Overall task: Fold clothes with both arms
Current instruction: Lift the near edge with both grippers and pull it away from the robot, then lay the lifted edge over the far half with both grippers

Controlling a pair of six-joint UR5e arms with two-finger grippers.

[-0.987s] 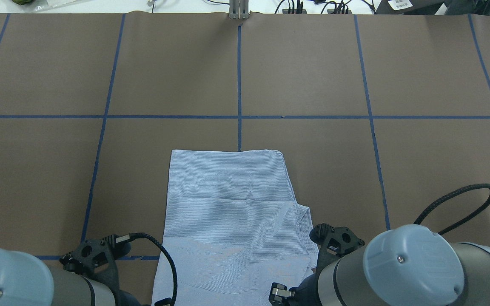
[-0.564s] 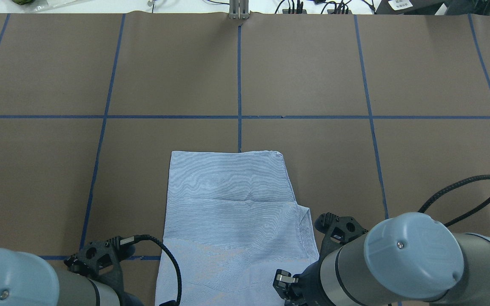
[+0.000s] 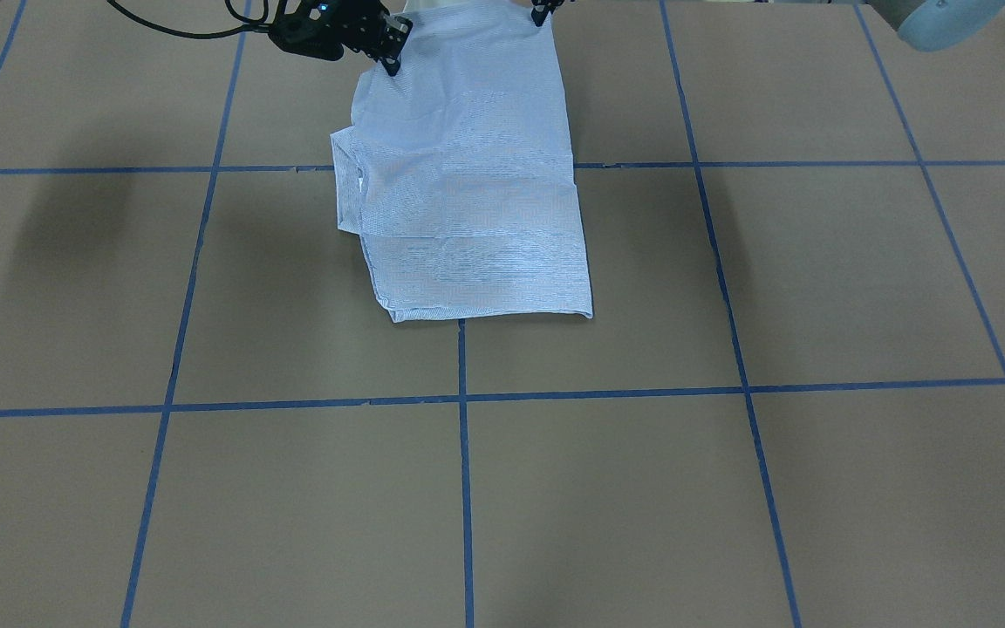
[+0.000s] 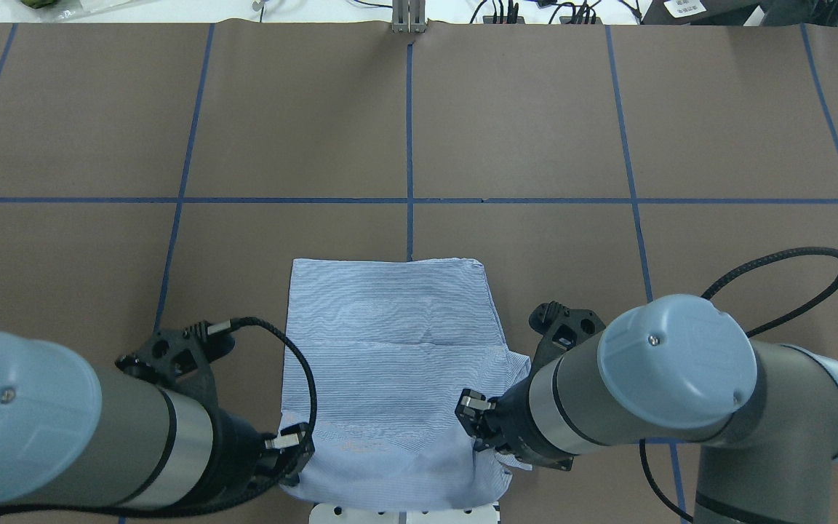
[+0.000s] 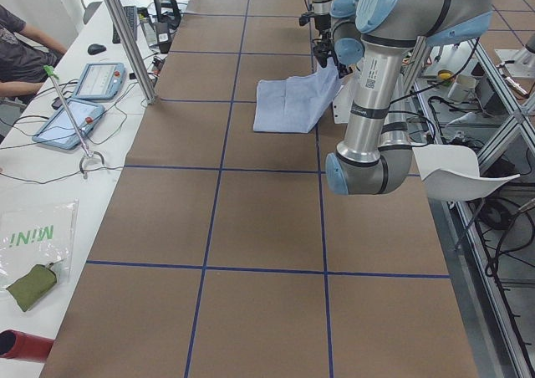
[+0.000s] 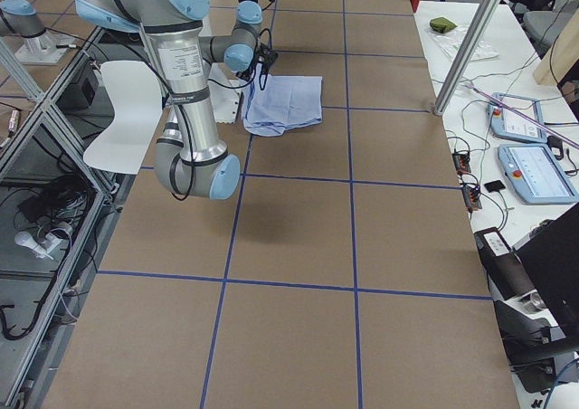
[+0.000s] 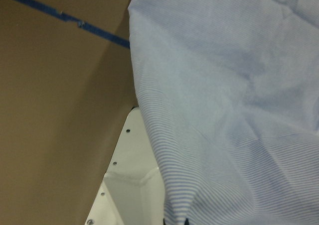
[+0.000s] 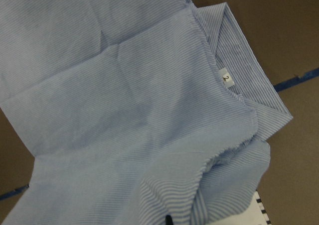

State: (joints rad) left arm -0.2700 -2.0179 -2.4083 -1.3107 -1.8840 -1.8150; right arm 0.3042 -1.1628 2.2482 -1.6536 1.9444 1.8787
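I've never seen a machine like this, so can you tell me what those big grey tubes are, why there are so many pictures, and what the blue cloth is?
The grey tubes are two robot arms, a left arm and a right arm. Each ends in a black two-finger pincer called a gripper. The pictures come from cameras all around: one above and behind the robot, one facing it, one at each end of the table, and one on each wrist. On the brown table with blue tape lines lies a light blue striped shirt, partly folded. The left gripper and right gripper each seem to pinch the shirt's edge nearest the robot, holding it up a little.
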